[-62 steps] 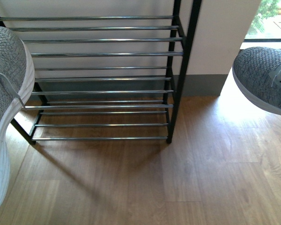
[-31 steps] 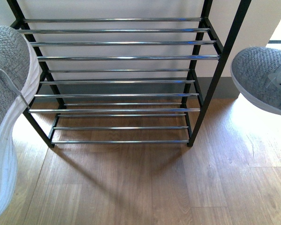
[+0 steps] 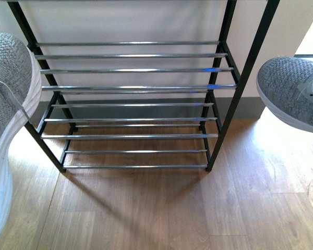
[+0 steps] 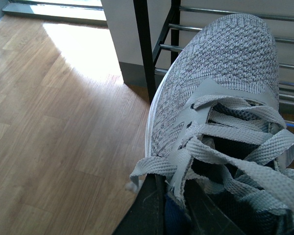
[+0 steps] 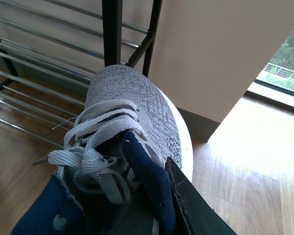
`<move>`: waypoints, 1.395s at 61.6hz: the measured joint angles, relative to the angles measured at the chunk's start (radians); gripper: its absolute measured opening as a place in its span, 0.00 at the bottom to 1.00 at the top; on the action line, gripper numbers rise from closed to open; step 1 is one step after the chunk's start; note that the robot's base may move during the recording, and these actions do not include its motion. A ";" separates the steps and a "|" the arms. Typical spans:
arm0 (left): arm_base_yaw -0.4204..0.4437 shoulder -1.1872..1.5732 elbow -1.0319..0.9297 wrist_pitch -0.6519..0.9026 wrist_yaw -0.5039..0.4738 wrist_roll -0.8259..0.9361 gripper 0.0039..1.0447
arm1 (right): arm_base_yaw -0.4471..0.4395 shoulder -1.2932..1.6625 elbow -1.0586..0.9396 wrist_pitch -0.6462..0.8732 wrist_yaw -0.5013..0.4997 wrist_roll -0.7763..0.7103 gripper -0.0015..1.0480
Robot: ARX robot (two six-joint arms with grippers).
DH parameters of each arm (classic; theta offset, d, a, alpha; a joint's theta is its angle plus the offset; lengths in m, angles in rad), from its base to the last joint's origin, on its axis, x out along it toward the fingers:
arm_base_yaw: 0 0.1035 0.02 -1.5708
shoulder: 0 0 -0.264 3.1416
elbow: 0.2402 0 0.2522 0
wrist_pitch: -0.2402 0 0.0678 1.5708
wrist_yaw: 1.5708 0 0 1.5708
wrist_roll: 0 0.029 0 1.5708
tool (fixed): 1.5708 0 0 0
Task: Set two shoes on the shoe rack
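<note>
The shoe rack (image 3: 135,87), a black frame with silver bars, stands against the wall in the middle of the front view. The left shoe (image 3: 8,104), grey knit with a white sole, hangs at the left edge, toe up beside the rack's left post. The right shoe (image 3: 292,91) hangs at the right edge, toe pointing at the rack's right post. My left gripper (image 4: 162,210) is shut on the left shoe (image 4: 220,83) at its navy collar. My right gripper (image 5: 154,205) is shut on the right shoe (image 5: 132,112) at its collar. Neither shoe touches the rack.
Wooden floor (image 3: 146,208) spreads in front of the rack. A beige wall and grey skirting run behind it (image 3: 250,107). A bright window opening (image 5: 284,63) lies to the right, with sun on the floor.
The rack has shifted right and down in the front view, and its left posts are now in sight. Both shoes keep nearly the same places at the frame edges.
</note>
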 joint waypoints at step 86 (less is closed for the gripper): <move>0.000 0.000 0.000 0.000 0.000 0.000 0.01 | 0.129 0.157 0.111 0.216 -0.032 0.336 0.01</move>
